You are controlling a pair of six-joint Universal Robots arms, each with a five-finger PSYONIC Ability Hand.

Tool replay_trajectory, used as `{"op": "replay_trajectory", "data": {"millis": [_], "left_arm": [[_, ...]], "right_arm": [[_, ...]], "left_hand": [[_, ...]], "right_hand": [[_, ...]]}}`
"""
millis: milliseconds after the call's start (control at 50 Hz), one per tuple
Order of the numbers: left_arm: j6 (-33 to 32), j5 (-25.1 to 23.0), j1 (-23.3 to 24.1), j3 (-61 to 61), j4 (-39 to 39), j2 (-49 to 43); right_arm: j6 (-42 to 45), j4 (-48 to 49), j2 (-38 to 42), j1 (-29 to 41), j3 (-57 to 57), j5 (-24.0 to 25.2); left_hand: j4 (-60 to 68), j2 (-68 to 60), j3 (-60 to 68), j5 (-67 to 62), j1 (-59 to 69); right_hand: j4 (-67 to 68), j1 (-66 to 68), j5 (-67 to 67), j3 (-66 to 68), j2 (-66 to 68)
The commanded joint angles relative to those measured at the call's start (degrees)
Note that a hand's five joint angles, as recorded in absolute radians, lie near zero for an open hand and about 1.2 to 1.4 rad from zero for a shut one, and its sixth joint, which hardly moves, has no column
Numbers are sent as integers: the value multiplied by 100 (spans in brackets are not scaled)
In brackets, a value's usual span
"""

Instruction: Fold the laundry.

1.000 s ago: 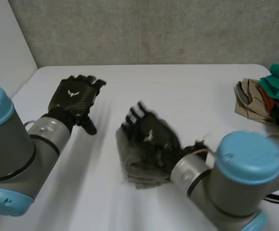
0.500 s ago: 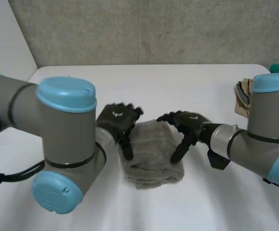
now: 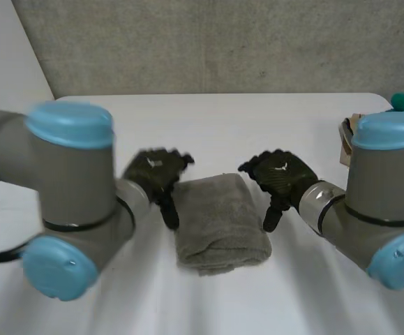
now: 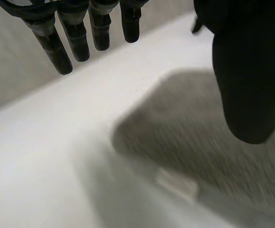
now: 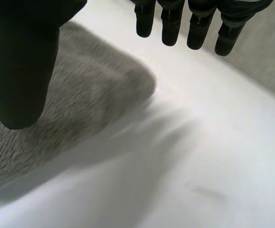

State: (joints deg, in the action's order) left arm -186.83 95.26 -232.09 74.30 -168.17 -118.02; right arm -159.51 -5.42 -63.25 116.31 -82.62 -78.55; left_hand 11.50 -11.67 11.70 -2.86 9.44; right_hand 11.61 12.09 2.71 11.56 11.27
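A folded grey towel [image 3: 219, 222] lies in the middle of the white table [image 3: 257, 125]. My left hand [image 3: 156, 174] hovers just off its left edge, open, fingers straight and holding nothing. My right hand [image 3: 280, 179] hovers off the towel's right edge, open too, thumb pointing down. From the left wrist, the towel [image 4: 208, 137] lies under the thumb [image 4: 249, 71], with the fingers [image 4: 75, 33] straight above bare table. From the right wrist, the towel [image 5: 71, 109] sits beneath the thumb [image 5: 21, 61], and the fingers [image 5: 189, 23] hang straight over bare table.
A pile of unfolded laundry [image 3: 369, 143], tan and teal, sits at the table's right edge. A grey wall [image 3: 208, 42] backs the table. My left arm's elbow [image 3: 69, 202] fills the near left and the right arm's elbow [image 3: 386, 195] the near right.
The right hand has moved down off the towel and drawn back to its right side. The left hand came in from the far left to the towel's left edge. The towel now lies flatter and neater.
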Motion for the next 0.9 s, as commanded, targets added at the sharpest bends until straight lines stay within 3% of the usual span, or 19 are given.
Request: {"op": "replay_trajectory", "data": {"millis": [20, 100, 120, 180, 200, 280, 320, 420, 600, 900], "left_arm": [[-73, -647, -380, 50, -14, 1026], [-73, -1666, -582, 120, -5, 1510], [-81, -2225, -644, 146, 38, 1667], [-55, -2940, -732, 225, 135, 1853], [-46, -3456, -776, 269, 222, 1958], [-64, -4390, -829, 427, 433, 2125], [-81, -4621, -820, 489, 487, 2169], [-90, -4718, -715, 639, 469, 2231], [-108, -4332, -495, 814, 206, 2240], [-81, -4235, -565, 885, 39, 2240]], "right_arm": [[561, 1165, -969, 603, -1140, -521], [798, 1982, -1251, 972, -1949, -547], [842, 2288, -1269, 1103, -2229, -556], [904, 2651, -1234, 1279, -2556, -565], [904, 2852, -1147, 1367, -2740, -582], [930, 3300, -857, 1534, -3013, -644], [939, 3538, -733, 1570, -3049, -679], [1027, 4154, -320, 1588, -3049, -732], [1589, 4708, 409, 1509, -2760, -749], [1449, 4911, 488, 1412, -2435, -732]], "left_hand": [[-150, 167, -170, 286, 56], [-150, 167, -170, 286, 56], [-150, 167, -170, 286, 56], [-150, 167, -170, 286, 56], [-150, 167, -170, 286, 56], [-150, 167, -170, 286, 56], [-150, 167, -170, 286, 56], [-150, 167, -170, 286, 56], [-150, 167, -170, 286, 56], [-150, 167, -170, 286, 56]], "right_hand": [[-161, -209, -271, -156, -127], [-161, -209, -271, -156, -127], [-161, -209, -271, -156, -127], [-161, -209, -271, -156, -127], [-161, -209, -271, -156, -127], [-161, -209, -271, -156, -127], [-161, -209, -271, -156, -127], [-161, -209, -271, -156, -127], [-161, -209, -271, -156, -127], [-161, -209, -271, -156, -127]]}}
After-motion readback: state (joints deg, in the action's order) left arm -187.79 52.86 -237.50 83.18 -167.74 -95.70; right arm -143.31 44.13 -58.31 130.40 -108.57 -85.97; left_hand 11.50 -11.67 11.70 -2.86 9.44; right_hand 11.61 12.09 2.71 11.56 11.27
